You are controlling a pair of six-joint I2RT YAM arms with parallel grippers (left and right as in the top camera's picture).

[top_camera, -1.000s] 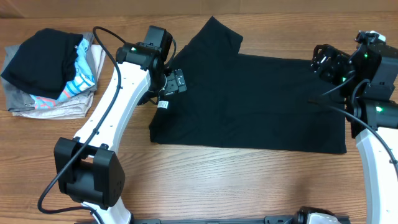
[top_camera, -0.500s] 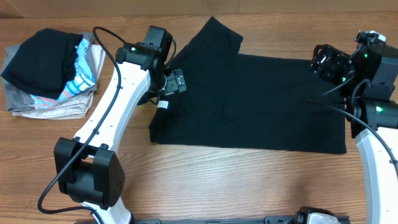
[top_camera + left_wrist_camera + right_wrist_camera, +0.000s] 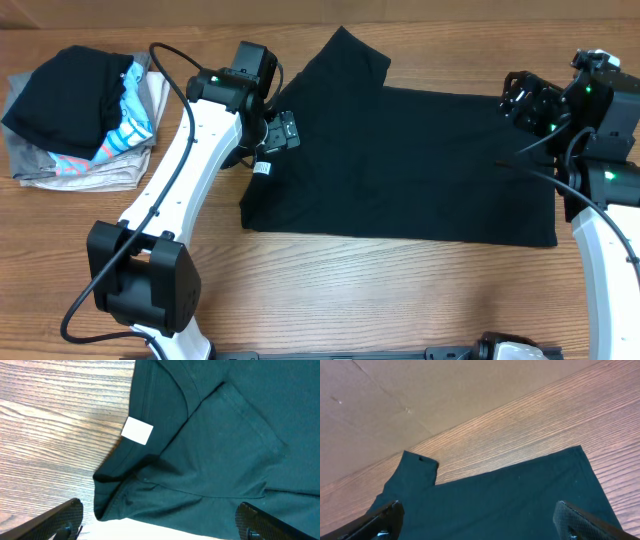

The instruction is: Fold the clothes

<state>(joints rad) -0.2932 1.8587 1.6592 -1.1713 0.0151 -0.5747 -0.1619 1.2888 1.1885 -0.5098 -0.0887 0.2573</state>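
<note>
Wood tbl (image 3: 400, 290), blk tee (image 3: 420, 170) flat, folded pile (image 3: 80, 125) apart

hidden: we find the left gripper (image 3: 284, 131) covering the T-shirt (image 3: 400, 170) at its neck edge | cut off: its fingers (image 3: 62, 519), above the T-shirt | unreadable: white label (image 3: 137, 430) on the T-shirt's neck, print too small for us

The left arm (image 3: 185, 170) slants from its base up to the neck end of the black T-shirt (image 3: 400, 170). Its left gripper (image 3: 285, 131) hangs over the collar edge, jaws spread wide and empty. The right arm (image 3: 598, 240) stands beside the shirt's opposite end. Its right gripper (image 3: 518, 100) is poised over that end's far corner, jaws likewise wide apart, holding nothing.
</note>
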